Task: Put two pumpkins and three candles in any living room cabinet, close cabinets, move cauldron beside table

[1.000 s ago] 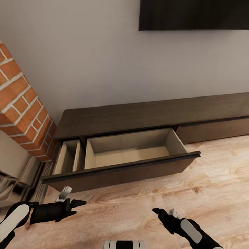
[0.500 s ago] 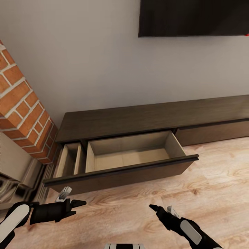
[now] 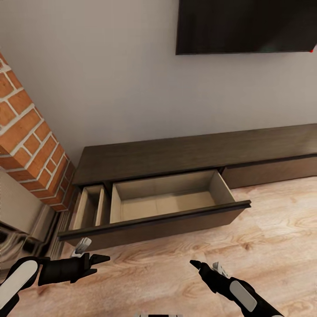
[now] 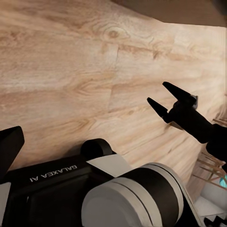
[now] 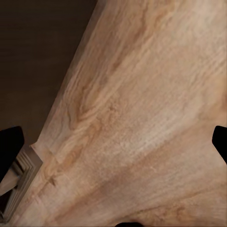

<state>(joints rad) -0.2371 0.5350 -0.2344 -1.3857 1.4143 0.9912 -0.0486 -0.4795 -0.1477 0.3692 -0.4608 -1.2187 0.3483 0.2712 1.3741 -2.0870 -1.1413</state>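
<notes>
My two empty grippers, left [image 3: 100,259] and right [image 3: 197,264], hang open; the cabinet's [image 3: 185,152] empty open drawer [image 3: 169,207] lies ahead, nearer my left.

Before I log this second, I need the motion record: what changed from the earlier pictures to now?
The whole head view drifted, so the camera moved, not the furniture. The cabinet drawer stays open and empty; the left gripper and right gripper still hold nothing.
</notes>
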